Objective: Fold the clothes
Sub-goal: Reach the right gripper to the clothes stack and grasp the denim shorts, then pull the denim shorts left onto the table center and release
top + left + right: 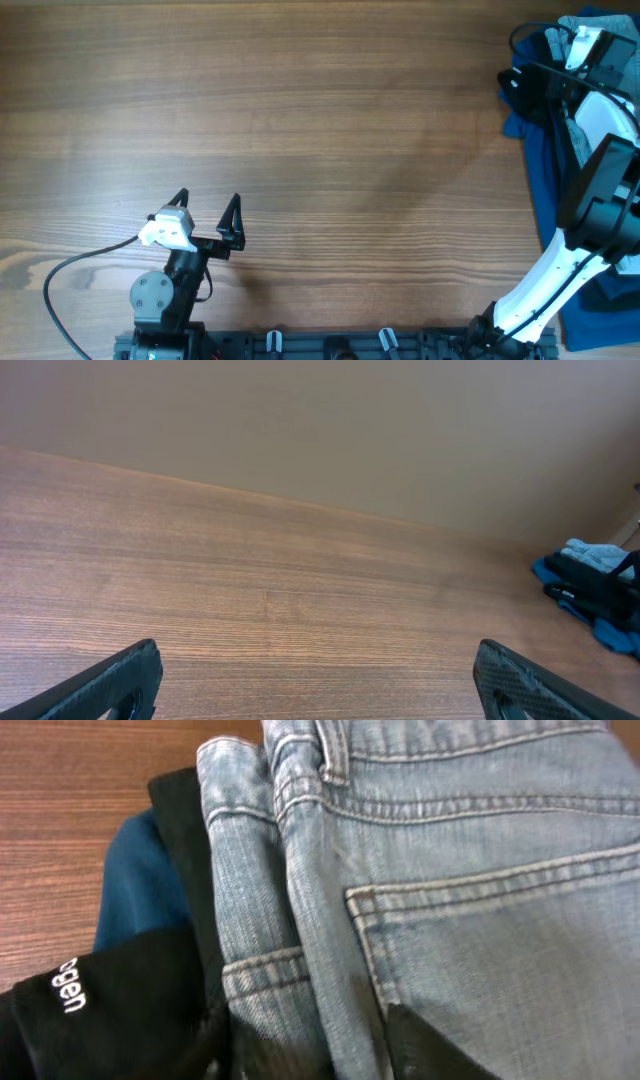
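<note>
The light blue denim shorts [450, 850] fill the right wrist view, with a back pocket, a belt loop and stitched seams showing. They lie on the pile at the table's far right [575, 22]. My right gripper [310, 1040] is down on that pile [553, 45]. Its fingers are apart and straddle a fold of the denim, and its left finger is against a black garment. My left gripper [207, 196] is open and empty above bare wood near the front left [315, 680].
A black garment with white lettering [110, 1000] and a dark blue garment [135, 890] lie under the shorts. The dark blue cloth runs down the table's right edge [545, 170]. The wooden table [320, 130] is bare between the arms.
</note>
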